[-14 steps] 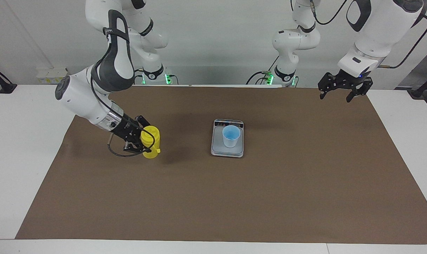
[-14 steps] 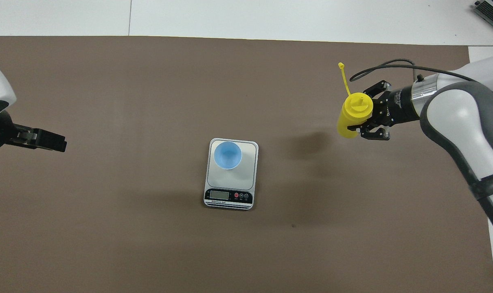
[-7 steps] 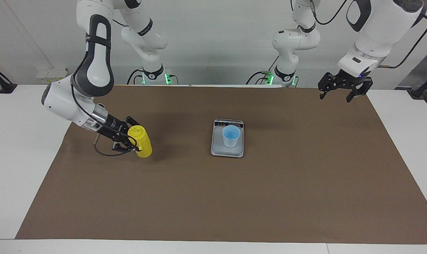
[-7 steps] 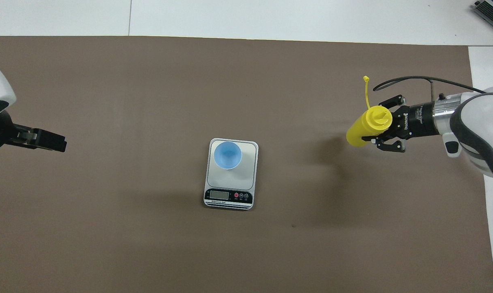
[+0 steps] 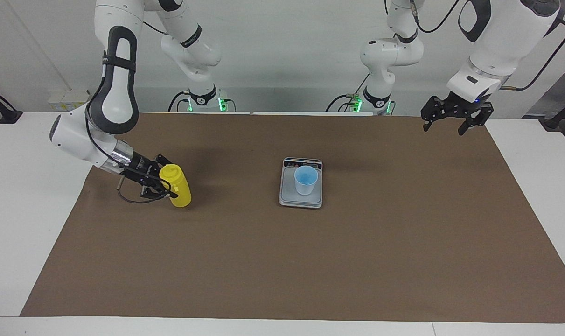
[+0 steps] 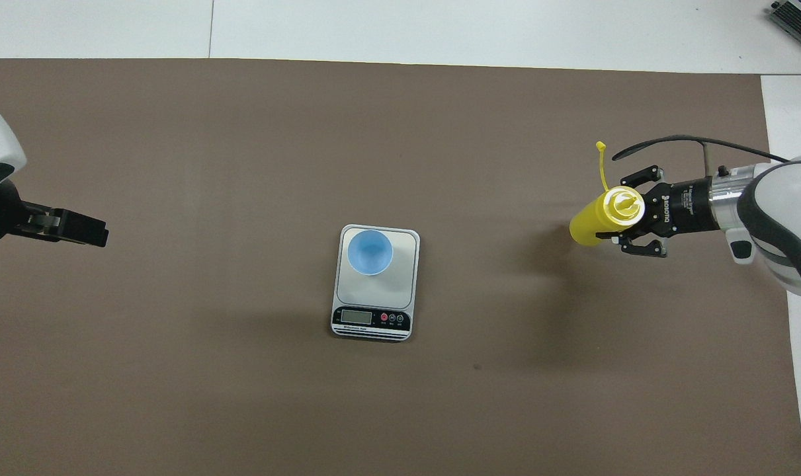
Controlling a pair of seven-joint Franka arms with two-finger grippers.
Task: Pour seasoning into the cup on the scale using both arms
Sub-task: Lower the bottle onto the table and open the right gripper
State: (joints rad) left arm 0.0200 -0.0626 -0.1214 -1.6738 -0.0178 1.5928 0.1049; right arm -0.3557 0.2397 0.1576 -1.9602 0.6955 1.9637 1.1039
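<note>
The yellow seasoning bottle (image 5: 176, 186) (image 6: 595, 221) is tilted over the brown mat toward the right arm's end of the table, its base at or just above the mat. Its small tethered cap (image 6: 600, 147) hangs off, open. My right gripper (image 5: 164, 185) (image 6: 630, 213) is shut on the bottle near its top. The light blue cup (image 5: 306, 179) (image 6: 370, 252) stands upright on the silver-grey scale (image 5: 289, 198) (image 6: 400, 291) at the mat's middle. My left gripper (image 5: 452, 120) (image 6: 76, 228) is open and empty, raised over the mat's edge at the left arm's end, waiting.
The brown mat (image 5: 310, 261) covers most of the white table (image 5: 21, 186). The scale's display strip (image 6: 372, 318) lies on its edge nearer to the robots. A black cable (image 5: 133, 199) loops beside the right gripper.
My right arm has carried the bottle away from the scale toward its own end of the table, lower and more upright. The left arm, cup and scale have not moved.
</note>
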